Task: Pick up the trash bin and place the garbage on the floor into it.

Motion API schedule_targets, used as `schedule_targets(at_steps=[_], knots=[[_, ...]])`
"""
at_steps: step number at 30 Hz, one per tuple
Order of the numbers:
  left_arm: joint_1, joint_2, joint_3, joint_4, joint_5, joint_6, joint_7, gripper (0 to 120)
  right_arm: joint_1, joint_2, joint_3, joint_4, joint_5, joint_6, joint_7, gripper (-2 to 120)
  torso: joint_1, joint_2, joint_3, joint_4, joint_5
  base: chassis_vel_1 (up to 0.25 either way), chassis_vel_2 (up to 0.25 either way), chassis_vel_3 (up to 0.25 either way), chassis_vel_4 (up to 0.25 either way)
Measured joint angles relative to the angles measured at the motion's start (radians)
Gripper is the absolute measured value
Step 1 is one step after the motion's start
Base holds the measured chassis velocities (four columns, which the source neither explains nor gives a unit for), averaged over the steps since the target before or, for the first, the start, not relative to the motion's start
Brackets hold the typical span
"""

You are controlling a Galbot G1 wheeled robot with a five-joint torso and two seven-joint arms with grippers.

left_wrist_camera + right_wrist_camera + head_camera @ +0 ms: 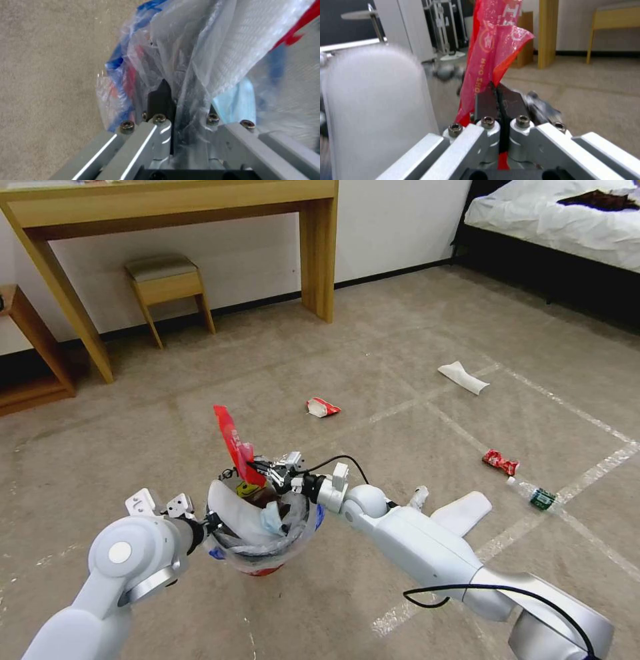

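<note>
Red wrapper (233, 443) pinched in right gripper (261, 468) jaws above trash bin (267, 533); left gripper (212, 523) jaws clamp its rim.

Glossy crinkled plastic wrapper (493, 45), clear filmy bin liner (200, 50), seemingly matt rough carpet (400, 347)

A wooden desk (173, 207) stands over a small stool (167, 280), with a white-sheeted bed (553, 220) well apart.
</note>
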Motion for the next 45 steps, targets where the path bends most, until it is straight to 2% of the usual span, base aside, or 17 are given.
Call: schedule_targets(at_steps=[6, 16, 33, 45], knots=[[0.001, 0.012, -0.010, -0.007, -0.008, -0.002, 0.000, 4, -0.013, -0.025, -0.001, -0.002, -0.019, 0.001, -0.005, 0, 0.000, 0.000, 0.000, 0.0000, -0.0001, 0.000, 0.000, 0.000, 0.000], [-0.009, 0.008, -0.009, 0.007, -0.010, -0.003, 0.000, 4, -0.015, -0.044, 0.000, 0.003, -0.018, -0.001, -0.007, 0, 0.000, 0.000, 0.000, 0.0000, 0.0001, 0.000, 0.000, 0.000, 0.000], [-0.018, 0.000, 0.000, 0.033, -0.002, -0.005, 0.005, 4, 0.043, -0.048, 0.012, 0.044, 0.097, 0.001, -0.092, 0, 0.000, 0.000, 0.000, 0.0001, 0.0000, 0.000, 0.000, 0.000, 0.000], [-0.036, -0.005, 0.010, 0.064, 0.002, -0.004, 0.005, 4, 0.070, -0.067, 0.031, 0.075, 0.108, 0.003, -0.135, 0, 0.000, 0.000, 0.000, 0.0000, -0.0001, 0.000, 0.000, 0.000, 0.000]])
